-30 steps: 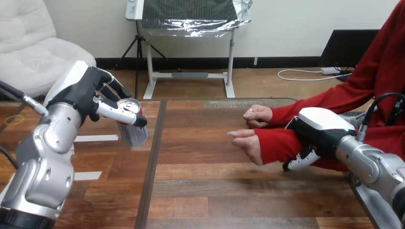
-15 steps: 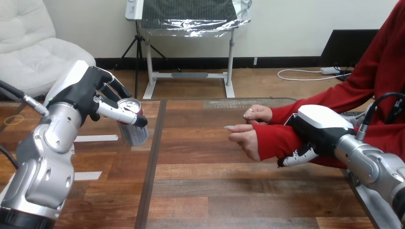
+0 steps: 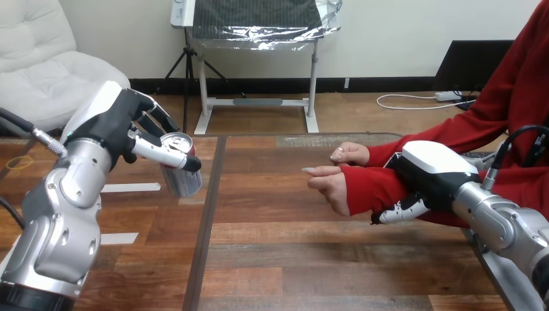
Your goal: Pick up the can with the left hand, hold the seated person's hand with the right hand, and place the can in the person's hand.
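Your left hand has its fingers closed round the can; your right hand curls its fingers round the person's forearm.

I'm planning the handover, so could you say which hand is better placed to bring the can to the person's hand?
Left. The left hand grips the can, and nothing stands between it and the person's nearer hand. The right hand is curled round the person's forearm.

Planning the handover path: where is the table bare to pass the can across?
Bare wooden table spans from the silver-and-red can in the left hand to the person's nearer hand, and along its near edge. Crowded at right: the right hand grips the red-sleeved forearm.
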Motion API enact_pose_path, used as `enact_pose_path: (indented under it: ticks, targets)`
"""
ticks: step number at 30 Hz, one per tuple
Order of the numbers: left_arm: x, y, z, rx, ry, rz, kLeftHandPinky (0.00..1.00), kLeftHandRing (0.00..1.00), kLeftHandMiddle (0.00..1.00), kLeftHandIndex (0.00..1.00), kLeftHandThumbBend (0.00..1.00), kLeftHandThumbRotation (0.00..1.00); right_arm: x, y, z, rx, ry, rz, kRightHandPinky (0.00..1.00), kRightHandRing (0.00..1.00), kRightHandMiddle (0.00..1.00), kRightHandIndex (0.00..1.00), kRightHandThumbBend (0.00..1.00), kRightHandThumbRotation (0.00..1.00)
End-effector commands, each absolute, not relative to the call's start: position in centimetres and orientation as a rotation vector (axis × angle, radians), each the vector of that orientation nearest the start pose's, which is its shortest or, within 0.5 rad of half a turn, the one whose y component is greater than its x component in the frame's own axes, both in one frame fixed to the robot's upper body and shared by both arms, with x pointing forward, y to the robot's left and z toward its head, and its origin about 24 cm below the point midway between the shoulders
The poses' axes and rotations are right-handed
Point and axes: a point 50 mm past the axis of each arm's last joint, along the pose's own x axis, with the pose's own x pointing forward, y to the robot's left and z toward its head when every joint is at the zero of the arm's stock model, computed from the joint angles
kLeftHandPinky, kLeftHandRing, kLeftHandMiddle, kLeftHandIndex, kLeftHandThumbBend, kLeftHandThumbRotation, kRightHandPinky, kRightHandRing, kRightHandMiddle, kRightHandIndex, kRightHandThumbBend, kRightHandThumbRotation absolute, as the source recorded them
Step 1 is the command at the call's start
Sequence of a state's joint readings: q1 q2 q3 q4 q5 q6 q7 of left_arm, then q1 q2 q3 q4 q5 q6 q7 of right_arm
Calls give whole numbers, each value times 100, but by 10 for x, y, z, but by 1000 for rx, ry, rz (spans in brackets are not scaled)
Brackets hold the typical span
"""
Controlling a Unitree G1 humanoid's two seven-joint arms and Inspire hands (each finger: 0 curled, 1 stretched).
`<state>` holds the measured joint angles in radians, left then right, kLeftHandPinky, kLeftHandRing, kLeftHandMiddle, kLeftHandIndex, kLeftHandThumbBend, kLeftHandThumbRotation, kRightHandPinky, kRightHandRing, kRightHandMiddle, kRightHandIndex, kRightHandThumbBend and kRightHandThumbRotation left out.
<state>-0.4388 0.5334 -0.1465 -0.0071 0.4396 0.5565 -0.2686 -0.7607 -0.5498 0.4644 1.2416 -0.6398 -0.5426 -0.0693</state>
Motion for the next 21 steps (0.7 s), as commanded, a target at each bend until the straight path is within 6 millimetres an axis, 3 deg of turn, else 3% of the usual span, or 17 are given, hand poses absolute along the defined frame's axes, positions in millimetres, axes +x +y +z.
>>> enact_pose_path:
  ticks: [1,21]
  targets:
    - [328,207,165,949,55,-8,22,30,38,42,79,0,362,-224,71,-1284,-73,381,23,26,30,29,66,29]
    - [335,181,162,948,40,-75,21,30,38,42,78,0,365,-211,75,-1261,-93,435,29,31,35,33,67,28]
